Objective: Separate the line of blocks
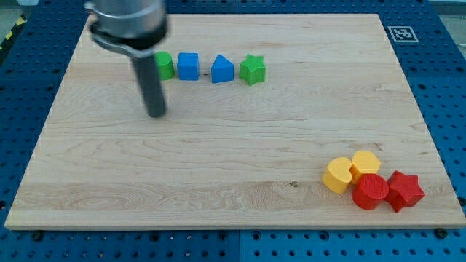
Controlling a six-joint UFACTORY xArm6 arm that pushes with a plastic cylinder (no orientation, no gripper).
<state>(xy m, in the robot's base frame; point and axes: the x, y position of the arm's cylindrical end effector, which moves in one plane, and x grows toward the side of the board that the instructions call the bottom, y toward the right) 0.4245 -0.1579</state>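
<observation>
A line of blocks runs across the view's top left: a green block (165, 65) partly hidden behind the rod, a blue cube (188, 65), a blue house-shaped block (222, 70) and a green star (253, 70). My tip (156, 114) moves low over the board just below the line's left end, under the green block and apart from it. The rod and its dark mount cover the board above it.
A cluster sits at the view's bottom right: a yellow heart-shaped block (338, 175), a yellow hexagon (365, 164), a red cylinder (370, 192) and a red star (405, 191). The wooden board (233, 160) lies on a blue perforated surface. A marker tag (401, 33) is at the top right.
</observation>
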